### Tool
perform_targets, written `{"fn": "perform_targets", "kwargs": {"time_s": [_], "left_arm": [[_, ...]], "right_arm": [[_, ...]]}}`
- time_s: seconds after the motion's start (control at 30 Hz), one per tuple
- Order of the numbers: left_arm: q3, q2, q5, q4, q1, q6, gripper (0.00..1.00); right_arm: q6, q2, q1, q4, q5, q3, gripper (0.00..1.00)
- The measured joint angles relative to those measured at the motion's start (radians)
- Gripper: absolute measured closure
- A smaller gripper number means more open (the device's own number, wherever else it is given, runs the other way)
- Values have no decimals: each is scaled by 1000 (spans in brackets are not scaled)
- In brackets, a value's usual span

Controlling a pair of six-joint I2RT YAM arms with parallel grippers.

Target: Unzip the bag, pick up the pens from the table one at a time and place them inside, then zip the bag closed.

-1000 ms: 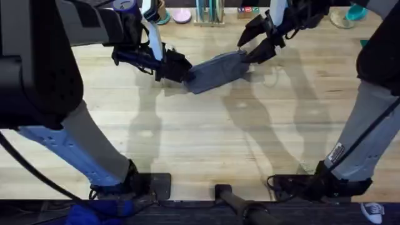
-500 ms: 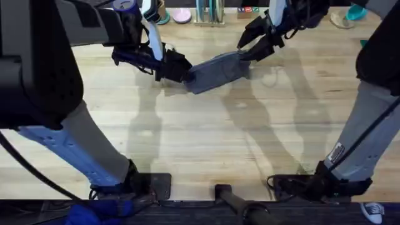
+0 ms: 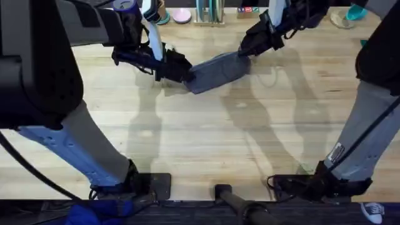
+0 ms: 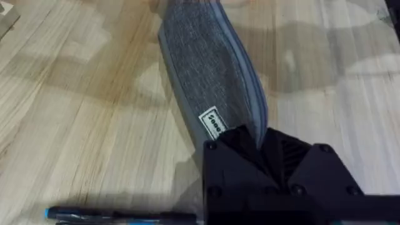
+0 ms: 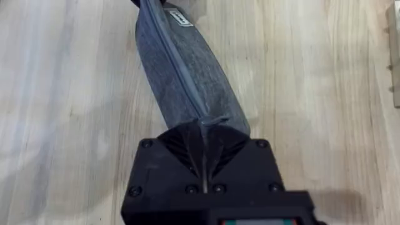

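Pale wood surface (image 3: 206,144): left gripper (image 4: 253,140) clamps bag (image 3: 215,70) end, right gripper (image 5: 206,134) pinches zipper end; unzipping stage, next pull slider along

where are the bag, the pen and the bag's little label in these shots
bag (image 3: 215,70), overhead view, middle of its grey fabric side.
pen (image 4: 119,215), left wrist view, on its black barrel lying on the table.
label (image 4: 213,124), left wrist view, on the white tag sewn to the bag's side.
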Motion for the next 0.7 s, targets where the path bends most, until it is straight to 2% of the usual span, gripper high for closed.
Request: {"fn": "perform_targets", "kwargs": {"time_s": [0.7], "left_arm": [[0, 0, 0, -2, 0, 0, 959]], "right_arm": [[39, 0, 0, -41, 2, 18, 972]]}}
